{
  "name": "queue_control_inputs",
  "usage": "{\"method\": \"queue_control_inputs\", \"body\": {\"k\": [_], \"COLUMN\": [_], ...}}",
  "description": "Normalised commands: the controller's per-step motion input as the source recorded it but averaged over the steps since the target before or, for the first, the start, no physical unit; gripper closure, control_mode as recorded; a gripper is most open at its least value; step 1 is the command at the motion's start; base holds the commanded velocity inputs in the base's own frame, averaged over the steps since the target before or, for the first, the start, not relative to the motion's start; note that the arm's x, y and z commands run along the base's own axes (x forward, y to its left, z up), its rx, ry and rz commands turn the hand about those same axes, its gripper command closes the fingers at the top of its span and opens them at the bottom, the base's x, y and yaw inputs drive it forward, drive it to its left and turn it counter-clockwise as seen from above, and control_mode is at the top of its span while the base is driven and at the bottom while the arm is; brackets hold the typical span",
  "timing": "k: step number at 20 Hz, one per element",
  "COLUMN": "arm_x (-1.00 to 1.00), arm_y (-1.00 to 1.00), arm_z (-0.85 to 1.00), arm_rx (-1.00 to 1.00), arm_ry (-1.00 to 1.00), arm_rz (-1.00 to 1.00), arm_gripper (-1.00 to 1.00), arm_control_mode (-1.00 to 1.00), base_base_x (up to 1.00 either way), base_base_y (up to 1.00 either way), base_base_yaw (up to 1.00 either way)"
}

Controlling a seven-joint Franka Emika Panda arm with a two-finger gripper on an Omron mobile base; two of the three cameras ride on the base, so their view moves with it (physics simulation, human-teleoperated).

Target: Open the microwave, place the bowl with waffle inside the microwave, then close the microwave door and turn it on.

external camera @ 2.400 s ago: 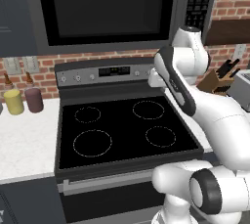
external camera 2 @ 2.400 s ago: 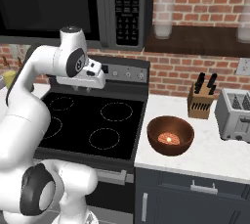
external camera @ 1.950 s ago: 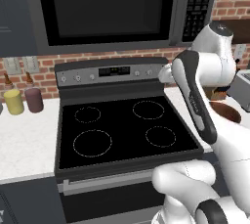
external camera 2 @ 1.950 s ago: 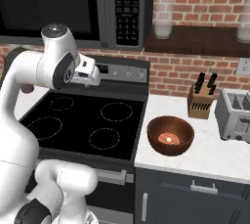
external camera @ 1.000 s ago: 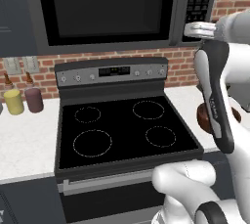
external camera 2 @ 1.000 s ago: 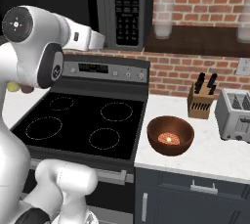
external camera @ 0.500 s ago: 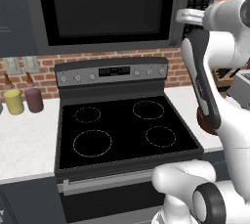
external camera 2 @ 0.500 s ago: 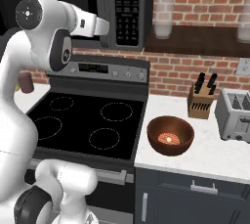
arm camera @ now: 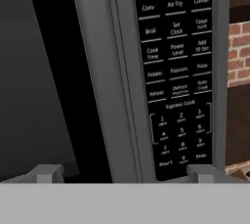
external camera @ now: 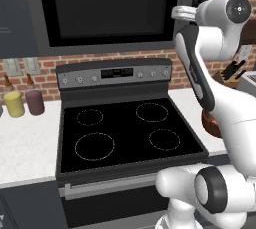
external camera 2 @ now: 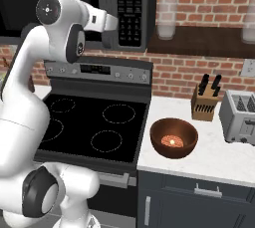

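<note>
Above the stove [external camera: 127, 133] you see the microwave [external camera 2: 127, 10] mounted on the brick wall, its door [external camera: 107, 5] shut. Level with the door's right frame, just beside the keypad [arm camera: 177, 78], hangs the gripper [arm camera: 124, 171] with its fingers spread wide and nothing between them. Right of the stove, on the white counter [external camera 2: 219, 155], sits the bowl [external camera 2: 174, 137] (waffle inside).

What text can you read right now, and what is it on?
All on the microwave keypad, hand view:
"Conv"
"Combi"
"Broil"
"Clock"
"Cook Time"
"Power Level"
"Pizza"
"Potato"
"Popcorn"
"Reheat"
"Defrost"
"Express Cook"
digits "1" to "9", "0"
"Start"
"Stop"
"Air Fry"
"Add 30 Sec"
"Auto Cook"
Small sub-labels: too blurred.
Stove panel display: too small.
</note>
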Motion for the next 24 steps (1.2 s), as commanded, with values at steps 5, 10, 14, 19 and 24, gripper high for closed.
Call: {"method": "queue_control_inputs", "body": {"k": [5, 10, 14, 19, 24], "arm_x": [0.64, 0.67, 0.66, 0.69, 0.45], "arm_y": [0.0, 0.0, 0.0, 0.0, 0.0], "arm_z": [0.0, 0.0, 0.0, -0.03, -0.07], "arm_rx": [0.0, 0.0, 0.01, 0.01, 0.01], "arm_ry": [0.01, 0.03, 0.03, 0.05, 0.02], "arm_rz": [0.02, 0.03, 0.03, 0.03, 0.04], "arm_gripper": [-1.0, -1.0, -1.0, -1.0, 1.0], "arm_control_mode": [-1.0, -1.0, -1.0, -1.0, -1.0], "base_base_x": [0.0, 0.0, 0.0, 0.0, 0.0], "base_base_y": [0.0, 0.0, 0.0, 0.0, 0.0], "base_base_yaw": [0.0, 0.0, 0.0, 0.0, 0.0]}}
